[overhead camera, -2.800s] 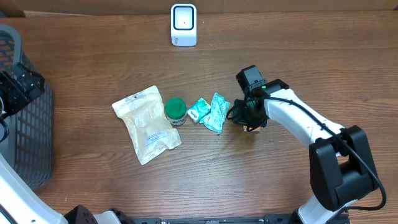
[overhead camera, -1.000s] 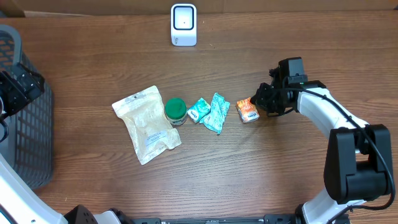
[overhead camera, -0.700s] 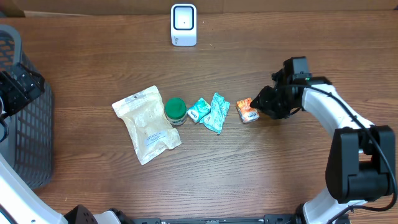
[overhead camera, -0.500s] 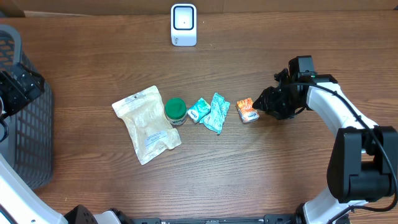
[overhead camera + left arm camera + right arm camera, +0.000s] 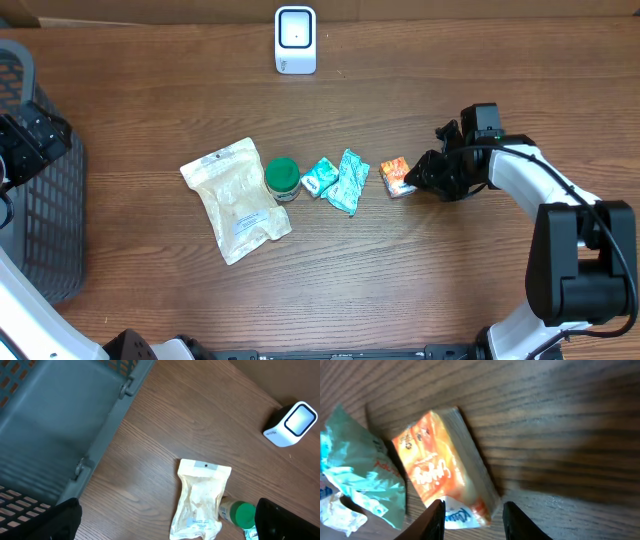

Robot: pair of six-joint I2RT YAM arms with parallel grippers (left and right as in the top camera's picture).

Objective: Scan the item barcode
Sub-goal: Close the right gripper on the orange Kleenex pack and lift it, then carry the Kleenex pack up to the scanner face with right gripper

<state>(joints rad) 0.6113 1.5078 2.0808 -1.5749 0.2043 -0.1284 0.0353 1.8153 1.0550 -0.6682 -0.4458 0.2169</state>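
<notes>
Wood table (image 5: 450,290): two teal wrappers (image 5: 347,182), one orange packet (image 5: 397,177), one jar (image 5: 282,177).

Packet: small orange foil snack packet (image 5: 437,472), white lettering, white-and-blue band at one end.
Wrappers: two crinkled teal plastic wrappers (image 5: 348,181), white patches, touches of red print.
Jar: small round jar (image 5: 282,176), green lid.
Pouch: flat cream plastic pouch (image 5: 236,199), pale label.
Scanner: boxy white barcode scanner (image 5: 296,39), dark-rimmed pale window.
Basket: grey plastic mesh basket (image 5: 40,200).
Table: brown wood-grain table (image 5: 300,290), darker streaks.
</notes>
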